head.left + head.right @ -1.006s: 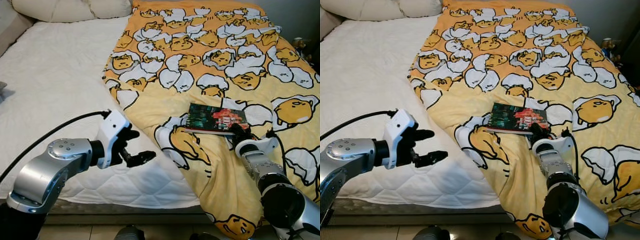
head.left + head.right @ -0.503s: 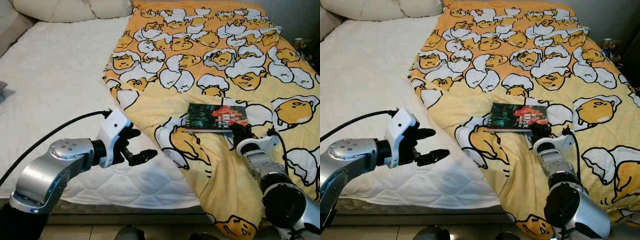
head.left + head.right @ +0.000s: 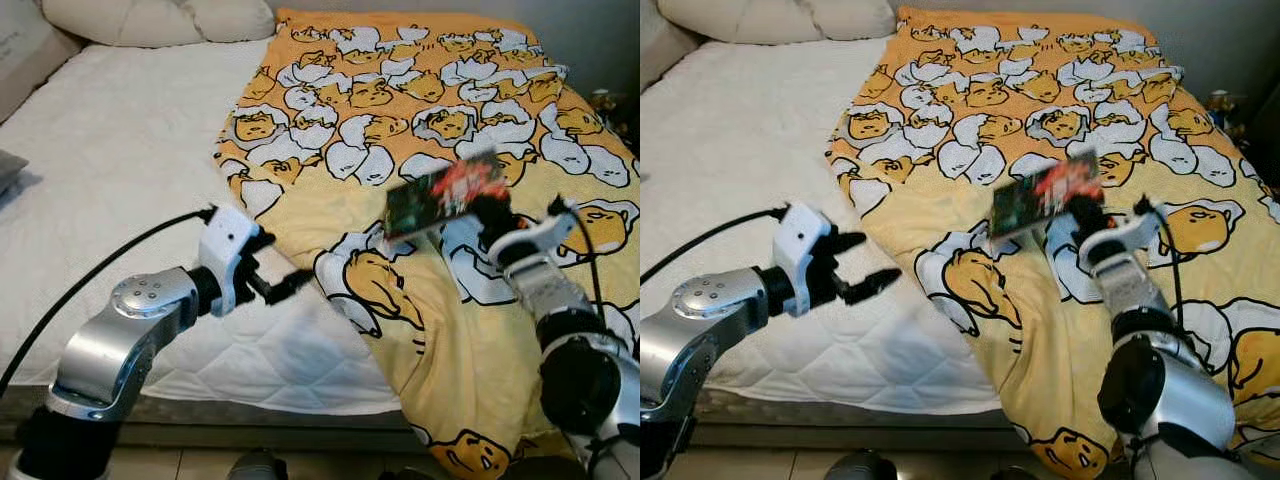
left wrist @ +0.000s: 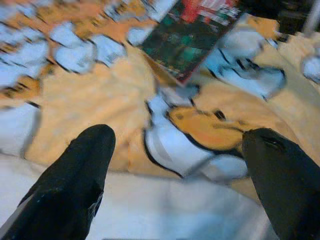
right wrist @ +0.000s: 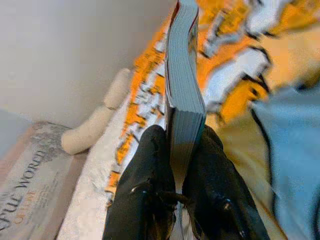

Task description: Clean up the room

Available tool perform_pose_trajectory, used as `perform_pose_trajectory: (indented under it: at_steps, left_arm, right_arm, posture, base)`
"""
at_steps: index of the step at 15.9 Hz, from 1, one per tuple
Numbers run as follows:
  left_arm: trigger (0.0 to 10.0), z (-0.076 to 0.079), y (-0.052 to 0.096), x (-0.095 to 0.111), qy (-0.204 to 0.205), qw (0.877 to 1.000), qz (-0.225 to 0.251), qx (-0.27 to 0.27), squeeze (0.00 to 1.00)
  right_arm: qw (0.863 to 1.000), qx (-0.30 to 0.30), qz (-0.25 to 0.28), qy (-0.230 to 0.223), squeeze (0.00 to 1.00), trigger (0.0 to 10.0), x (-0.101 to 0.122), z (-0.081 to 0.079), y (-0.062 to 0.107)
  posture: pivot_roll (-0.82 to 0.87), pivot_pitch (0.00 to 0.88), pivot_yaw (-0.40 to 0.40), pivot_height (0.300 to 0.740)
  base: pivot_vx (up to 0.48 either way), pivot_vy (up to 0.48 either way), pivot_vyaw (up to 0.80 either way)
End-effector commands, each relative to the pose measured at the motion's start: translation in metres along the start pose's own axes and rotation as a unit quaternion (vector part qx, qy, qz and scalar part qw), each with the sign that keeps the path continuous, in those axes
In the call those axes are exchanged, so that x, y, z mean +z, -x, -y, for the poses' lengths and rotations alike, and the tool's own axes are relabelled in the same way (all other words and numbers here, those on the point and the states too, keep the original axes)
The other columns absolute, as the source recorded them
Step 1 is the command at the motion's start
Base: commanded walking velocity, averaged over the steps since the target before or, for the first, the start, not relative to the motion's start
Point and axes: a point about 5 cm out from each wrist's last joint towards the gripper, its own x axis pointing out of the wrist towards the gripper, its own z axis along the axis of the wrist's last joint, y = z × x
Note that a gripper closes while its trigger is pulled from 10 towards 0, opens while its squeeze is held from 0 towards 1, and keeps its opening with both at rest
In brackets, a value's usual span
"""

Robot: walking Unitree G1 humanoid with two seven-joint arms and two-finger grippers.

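A dark-covered book (image 3: 440,195) with red and green artwork hangs tilted above the yellow cartoon blanket (image 3: 420,110). My right gripper (image 3: 492,212) is shut on its near edge; in the right wrist view both fingers (image 5: 150,185) clamp the page block (image 5: 182,95). My left gripper (image 3: 275,275) stands open over the white mattress (image 3: 110,160), close to the blanket's edge, with nothing between its fingers (image 4: 75,185). The lifted book (image 4: 192,35) also shows beyond them in the left wrist view.
Cream pillows (image 3: 150,18) lie at the head of the bed. A large printed pillow lies at the far left. Small items (image 3: 605,100) stand beside the bed at the right. The floor (image 3: 300,462) shows below the mattress front.
My right gripper has lifted the book off the blanket, up and tilted. The camera has shifted slightly. My left gripper stays open and has moved a little toward the blanket.
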Motion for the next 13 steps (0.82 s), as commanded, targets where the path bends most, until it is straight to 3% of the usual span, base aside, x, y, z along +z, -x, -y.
perform_pose_trajectory:
  at_steps: [1, 5, 8, 10, 11, 13]
  left_arm:
    - [10.0, -0.006, 0.002, 0.001, -0.004, 1.000, 0.007, 0.022, 0.00]
    - [10.0, -0.010, 0.001, -0.002, -0.018, 0.998, 0.031, 0.049, 0.00]
    - [10.0, -0.028, -0.006, 0.015, -0.055, 0.991, 0.077, 0.100, 0.00]
    - [10.0, -0.032, -0.007, 0.022, -0.048, 0.989, 0.100, 0.098, 0.00]
    - [10.0, -0.036, -0.009, 0.028, -0.051, 0.988, 0.115, 0.087, 1.00]
    - [10.0, -0.040, -0.012, 0.033, -0.058, 0.987, 0.127, 0.074, 1.00]
  right_arm:
    - [0.998, 0.044, 0.036, 0.031, 0.00, 0.0, 0.022, -0.017, -0.007]
    - [0.991, 0.102, 0.052, 0.070, 0.00, 0.0, 0.031, -0.036, -0.013]
    - [0.969, 0.159, 0.039, 0.186, 0.00, 0.0, 0.036, -0.058, -0.019]
    - [0.957, 0.184, 0.041, 0.222, 0.00, 0.0, 0.038, -0.067, -0.020]
    - [0.944, 0.208, 0.037, 0.253, 0.00, 0.0, 0.036, -0.074, -0.021]
    - [0.928, 0.247, 0.026, 0.278, 0.00, 0.0, 0.031, -0.083, -0.021]
  posture:
    - [0.10, 0.000, 0.003, 0.740]
    - [0.10, 0.000, 0.004, 0.740]
    - [0.10, 0.000, 0.000, 0.740]
    - [0.09, 0.000, 0.000, 0.740]
    - [0.09, 0.000, 0.002, 0.740]
    - [0.09, 0.000, 0.003, 0.740]
  base:
    - [0.000, 0.000, 0.00]
    - [0.000, 0.000, 0.00]
    - [0.000, 0.000, 0.00]
    - [0.000, 0.000, 0.00]
    - [0.000, 0.000, 0.00]
    - [0.000, 0.000, 0.00]
